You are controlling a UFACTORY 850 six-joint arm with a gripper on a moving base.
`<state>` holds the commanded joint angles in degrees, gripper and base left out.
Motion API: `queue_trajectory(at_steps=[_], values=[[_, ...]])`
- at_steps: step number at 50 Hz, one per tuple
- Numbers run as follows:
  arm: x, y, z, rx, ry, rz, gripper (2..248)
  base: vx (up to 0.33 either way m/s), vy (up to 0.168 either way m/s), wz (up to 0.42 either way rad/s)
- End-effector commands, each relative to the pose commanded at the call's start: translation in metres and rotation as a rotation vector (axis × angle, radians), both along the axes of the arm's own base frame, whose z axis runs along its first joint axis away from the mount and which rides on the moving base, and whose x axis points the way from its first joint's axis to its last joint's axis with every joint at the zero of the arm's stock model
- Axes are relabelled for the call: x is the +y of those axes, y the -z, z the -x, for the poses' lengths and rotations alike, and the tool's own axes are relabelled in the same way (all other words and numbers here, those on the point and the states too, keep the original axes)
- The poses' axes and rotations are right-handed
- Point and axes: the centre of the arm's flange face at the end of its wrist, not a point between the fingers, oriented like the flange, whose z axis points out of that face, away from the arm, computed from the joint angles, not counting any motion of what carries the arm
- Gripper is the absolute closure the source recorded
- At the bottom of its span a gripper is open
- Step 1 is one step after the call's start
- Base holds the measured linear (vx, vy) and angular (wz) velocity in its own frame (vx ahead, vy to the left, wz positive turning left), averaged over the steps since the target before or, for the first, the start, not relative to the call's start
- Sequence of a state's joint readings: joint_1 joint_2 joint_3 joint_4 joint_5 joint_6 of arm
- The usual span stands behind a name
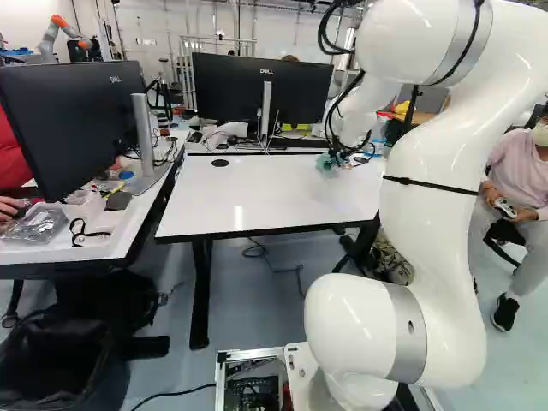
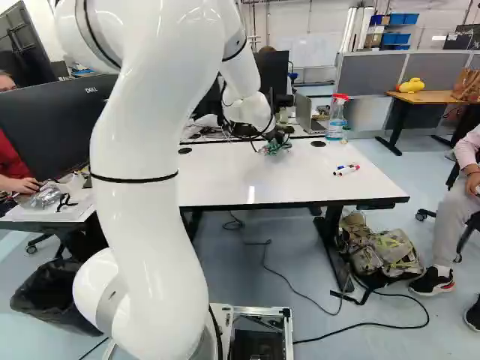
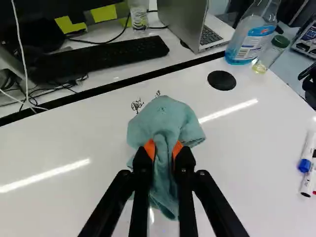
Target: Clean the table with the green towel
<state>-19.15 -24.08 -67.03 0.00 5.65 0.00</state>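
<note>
At the far part of the white table [image 1: 265, 193], my gripper [image 2: 273, 145] is low over the tabletop with the green towel [image 2: 279, 145]. In the wrist view, my gripper [image 3: 163, 148] is shut on the towel [image 3: 165, 121], its orange pads pinching the cloth from both sides. The towel bunches between the fingers, spreads out ahead of them and trails back under them. Small black scribbles [image 3: 138, 104] show on the tabletop right beside the towel's far edge; whatever lies beneath the cloth is hidden.
Markers [image 2: 346, 169] lie on the table's right part in the right base view. Beyond the table's far edge are a keyboard [image 3: 98, 59] and a laptop [image 3: 197, 24]; a blue spray bottle [image 2: 337, 118] stands on the table's far right corner. A monitor [image 1: 73, 124] stands on the left desk. Another robot [image 1: 62, 34] is far behind.
</note>
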Motion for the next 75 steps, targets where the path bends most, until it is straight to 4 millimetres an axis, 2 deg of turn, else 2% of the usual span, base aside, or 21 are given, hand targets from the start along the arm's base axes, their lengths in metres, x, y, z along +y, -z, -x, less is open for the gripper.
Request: queue_trajectory(at_steps=[24,31,75], values=[[-0.037,0.004,-0.031,-0.026,0.038,0.010,192,0.000,0.000,0.000],[-0.037,0.007,-0.042,-0.031,0.032,0.011,192,0.000,0.000,0.000],[-0.041,0.061,-0.051,0.036,0.032,-0.013,192,0.000,0.000,0.000]])
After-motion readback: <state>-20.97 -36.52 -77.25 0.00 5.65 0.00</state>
